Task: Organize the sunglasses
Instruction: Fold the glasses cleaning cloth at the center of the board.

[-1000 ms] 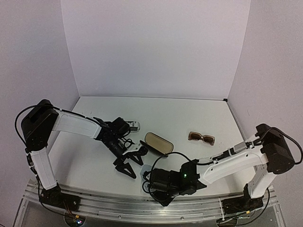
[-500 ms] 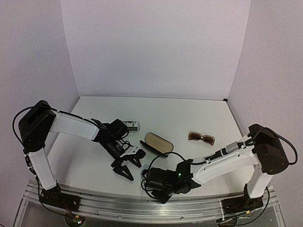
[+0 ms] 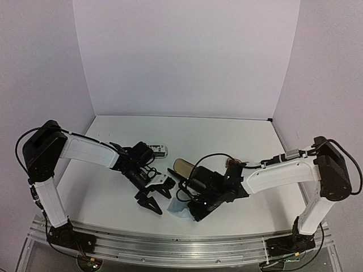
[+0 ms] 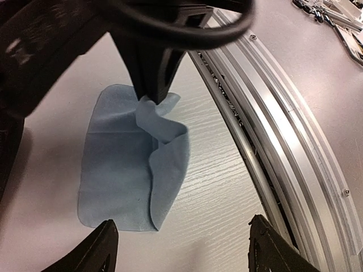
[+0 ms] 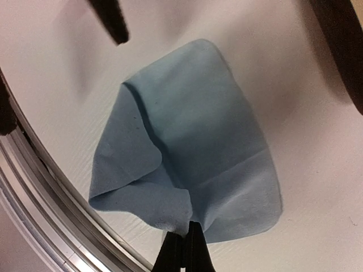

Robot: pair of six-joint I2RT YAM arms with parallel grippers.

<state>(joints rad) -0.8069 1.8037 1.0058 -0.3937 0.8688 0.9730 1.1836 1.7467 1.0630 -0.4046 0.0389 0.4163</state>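
We saw the right arm (image 3: 278, 173) reach across to the lower middle of the top view. The right jaws were clamped together on one corner of a blue cloth (image 5: 193, 141). In the right wrist view that corner sat pinched at the bottom edge of the frame. The cloth (image 4: 125, 170) rose to it in loose folds, and the rest lay flat on the white surface (image 3: 113, 192), close to the metal rail (image 4: 272, 141) at the near edge.

The left jaws stood wide apart and held nothing. Their two dark tips (image 4: 105, 243) showed at the bottom of the left wrist view, with the cloth just beyond them. In the top view the left arm (image 3: 91, 150) ended just left of the cloth (image 3: 180, 211), not touching it.

A white printed object lay on the surface left of centre, just behind the left arm's wrist. The brown sunglasses (image 3: 235, 164) lay right of centre, mostly hidden behind the right arm. Between the two an open case (image 3: 182, 168) showed its tan lining, partly covered by the right arm.
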